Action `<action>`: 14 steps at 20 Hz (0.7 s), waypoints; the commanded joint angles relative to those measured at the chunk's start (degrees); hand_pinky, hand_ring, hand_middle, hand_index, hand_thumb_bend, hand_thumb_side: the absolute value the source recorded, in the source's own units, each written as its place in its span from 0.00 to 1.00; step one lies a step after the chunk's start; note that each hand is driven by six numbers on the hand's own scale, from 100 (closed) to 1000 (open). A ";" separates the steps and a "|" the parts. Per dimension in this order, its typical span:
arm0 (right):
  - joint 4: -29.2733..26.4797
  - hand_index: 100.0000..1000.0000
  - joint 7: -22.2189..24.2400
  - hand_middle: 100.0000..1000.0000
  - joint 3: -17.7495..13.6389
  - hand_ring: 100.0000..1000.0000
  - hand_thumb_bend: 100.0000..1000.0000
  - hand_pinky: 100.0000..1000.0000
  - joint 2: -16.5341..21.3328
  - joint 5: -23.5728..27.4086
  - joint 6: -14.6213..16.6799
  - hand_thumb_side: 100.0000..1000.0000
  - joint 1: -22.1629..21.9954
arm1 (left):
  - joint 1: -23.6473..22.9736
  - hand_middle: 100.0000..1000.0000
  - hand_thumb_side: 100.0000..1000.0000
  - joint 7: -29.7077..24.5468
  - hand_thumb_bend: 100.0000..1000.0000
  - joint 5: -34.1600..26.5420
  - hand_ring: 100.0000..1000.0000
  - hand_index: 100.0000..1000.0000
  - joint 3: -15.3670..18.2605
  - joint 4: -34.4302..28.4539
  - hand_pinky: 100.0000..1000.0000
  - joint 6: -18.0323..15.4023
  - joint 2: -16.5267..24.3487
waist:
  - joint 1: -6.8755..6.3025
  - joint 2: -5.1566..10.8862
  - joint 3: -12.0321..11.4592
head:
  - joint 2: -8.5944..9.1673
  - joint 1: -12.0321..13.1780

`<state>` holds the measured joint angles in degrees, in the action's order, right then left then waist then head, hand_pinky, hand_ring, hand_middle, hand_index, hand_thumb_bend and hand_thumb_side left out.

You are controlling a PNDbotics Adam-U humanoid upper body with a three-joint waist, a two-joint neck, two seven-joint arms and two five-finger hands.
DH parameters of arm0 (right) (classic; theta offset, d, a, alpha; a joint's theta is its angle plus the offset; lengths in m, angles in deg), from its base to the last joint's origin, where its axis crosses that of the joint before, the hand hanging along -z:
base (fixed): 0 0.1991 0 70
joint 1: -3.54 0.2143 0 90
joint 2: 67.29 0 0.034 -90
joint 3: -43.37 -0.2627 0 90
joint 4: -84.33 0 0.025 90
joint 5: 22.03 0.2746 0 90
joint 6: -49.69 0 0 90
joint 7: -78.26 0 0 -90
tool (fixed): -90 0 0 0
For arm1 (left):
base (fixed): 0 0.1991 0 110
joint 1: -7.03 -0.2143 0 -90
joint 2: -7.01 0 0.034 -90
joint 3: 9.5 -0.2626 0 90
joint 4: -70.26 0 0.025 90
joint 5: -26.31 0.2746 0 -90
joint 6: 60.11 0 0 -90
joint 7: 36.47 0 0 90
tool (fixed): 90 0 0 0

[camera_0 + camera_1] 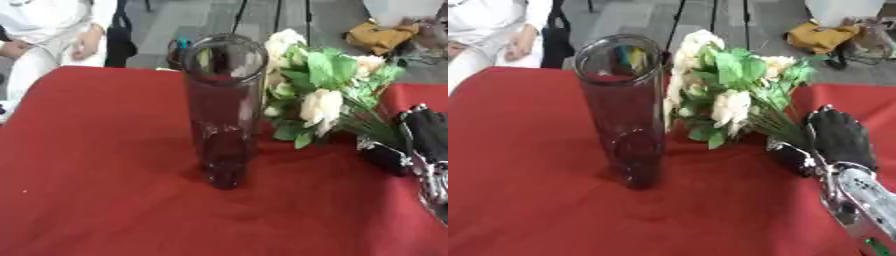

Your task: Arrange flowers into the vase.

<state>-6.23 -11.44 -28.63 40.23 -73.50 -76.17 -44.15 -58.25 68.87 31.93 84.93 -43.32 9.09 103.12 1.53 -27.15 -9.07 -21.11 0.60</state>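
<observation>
Stems of the light, floppy cream-and-green artificial flower bunch (728, 97) sit clamped in the black right hand (833, 137), beside the fragile, tall clear glass vase (623, 110).

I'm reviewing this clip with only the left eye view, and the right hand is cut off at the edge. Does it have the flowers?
Observer: The right eye view shows the whole right hand, and it seems curled round the stems of the bouquet.
Operator: Are any blooms over the vase's mouth?
Observer: No. In that view the blooms sit right of the vase, beside its rim, and do not overlap it as in yours.
Operator: And the arm?
Observer: Its silver forearm runs down to the lower right corner.
</observation>
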 commanded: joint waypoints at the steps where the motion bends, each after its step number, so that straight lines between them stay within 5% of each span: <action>1: -1.67 0.00 -0.81 0.00 -1.01 0.00 0.00 0.00 2.32 1.12 0.59 0.93 0.46 | 0.38 0.88 1.00 -0.21 0.00 -0.24 0.91 0.88 -0.07 -1.02 0.81 -0.06 0.81 | -0.03 1.80 -0.09 | 0.50 -0.02; 4: -1.08 0.00 -0.25 0.00 -0.86 0.00 0.00 0.00 2.54 2.12 1.77 0.99 0.27 | 0.46 0.88 1.00 -0.28 0.00 -0.27 0.91 0.88 -0.12 -1.02 0.81 -0.07 0.84 | 0.02 1.67 -0.27 | 0.72 -0.37; 14: -1.09 0.00 1.08 0.00 -1.16 0.00 0.00 0.00 2.94 1.32 1.85 0.89 -0.02 | 0.61 0.88 1.00 -0.46 0.00 -0.29 0.91 0.88 -0.24 -1.02 0.81 -0.03 0.90 | 0.17 1.43 -0.34 | 0.85 -0.53</action>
<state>-6.34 -10.39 -28.67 40.90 -71.91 -74.20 -44.66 -58.22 68.60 31.93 84.61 -43.32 9.12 103.12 1.85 -27.16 -9.46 -21.00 0.12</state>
